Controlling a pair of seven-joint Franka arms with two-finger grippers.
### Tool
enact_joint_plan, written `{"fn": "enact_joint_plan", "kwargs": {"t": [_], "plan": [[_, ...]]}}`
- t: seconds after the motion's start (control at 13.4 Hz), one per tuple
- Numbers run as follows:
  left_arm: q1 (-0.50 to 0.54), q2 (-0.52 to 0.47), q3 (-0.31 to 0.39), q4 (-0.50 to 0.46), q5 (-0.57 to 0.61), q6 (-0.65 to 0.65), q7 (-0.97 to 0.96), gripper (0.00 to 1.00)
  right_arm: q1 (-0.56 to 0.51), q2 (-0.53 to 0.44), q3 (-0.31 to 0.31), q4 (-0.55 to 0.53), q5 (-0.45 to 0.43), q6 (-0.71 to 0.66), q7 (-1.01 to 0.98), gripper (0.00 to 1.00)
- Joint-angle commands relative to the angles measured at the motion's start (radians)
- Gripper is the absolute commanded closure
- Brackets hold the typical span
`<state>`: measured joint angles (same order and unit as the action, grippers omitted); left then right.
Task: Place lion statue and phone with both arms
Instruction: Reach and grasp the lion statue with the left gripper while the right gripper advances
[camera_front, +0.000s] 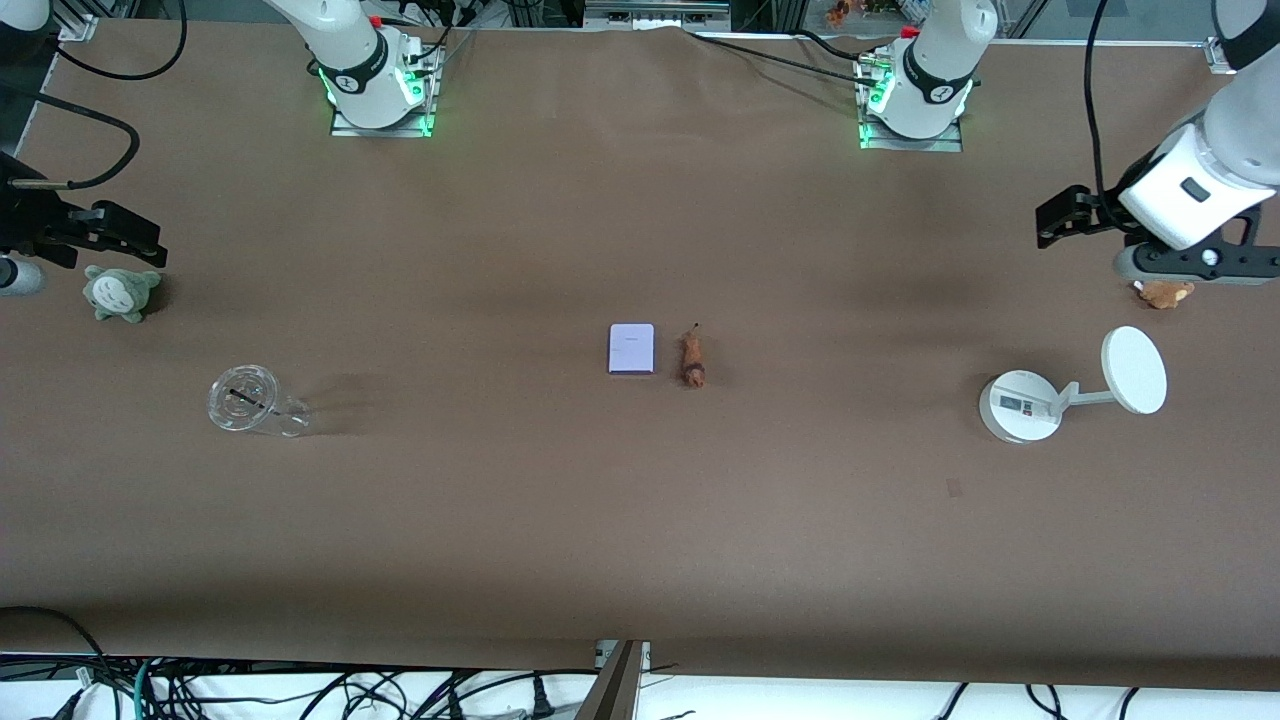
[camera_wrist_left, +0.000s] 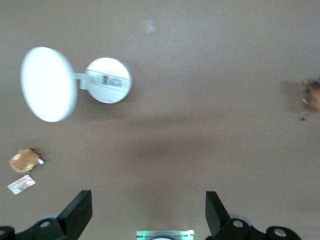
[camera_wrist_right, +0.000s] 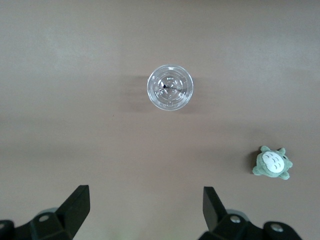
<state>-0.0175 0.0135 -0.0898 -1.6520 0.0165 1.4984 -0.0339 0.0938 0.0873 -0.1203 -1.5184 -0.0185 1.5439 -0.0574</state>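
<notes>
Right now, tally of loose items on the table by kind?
Plush toys: 2, a green one and a brown one
Figurines: 1, lion statue
Phones: 1, phone
Clear cups: 1
White round stands: 1
Total: 6

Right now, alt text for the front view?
Lavender phone and small lion statue lie side by side mid-table, untouched. Both open grippers hover at the table's ends: left gripper near a white stand, right gripper above a green plush.
</notes>
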Motion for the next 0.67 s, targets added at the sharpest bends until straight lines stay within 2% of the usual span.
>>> {"fn": "enact_joint_plan", "kwargs": {"t": [0.0, 0.3, 0.45, 0.6], "plan": [[-0.013, 0.054, -0.072, 0.011, -0.027, -0.014, -0.014, 0.00, -0.006, 0.012, 0.005, 0.026, 0.009, -0.005, 0.001, 0.00], [-0.015, 0.155, -0.230, 0.005, -0.036, 0.138, -0.162, 0.00, 0.000, 0.046, 0.008, 0.026, 0.014, -0.004, 0.001, 0.00], [-0.016, 0.204, -0.277, -0.006, -0.036, 0.248, -0.243, 0.00, -0.003, 0.057, 0.008, 0.026, 0.060, -0.004, 0.004, 0.00], [-0.050, 0.270, -0.291, -0.015, -0.036, 0.394, -0.259, 0.00, -0.005, 0.074, 0.008, 0.026, 0.075, -0.004, 0.002, 0.00]]}}
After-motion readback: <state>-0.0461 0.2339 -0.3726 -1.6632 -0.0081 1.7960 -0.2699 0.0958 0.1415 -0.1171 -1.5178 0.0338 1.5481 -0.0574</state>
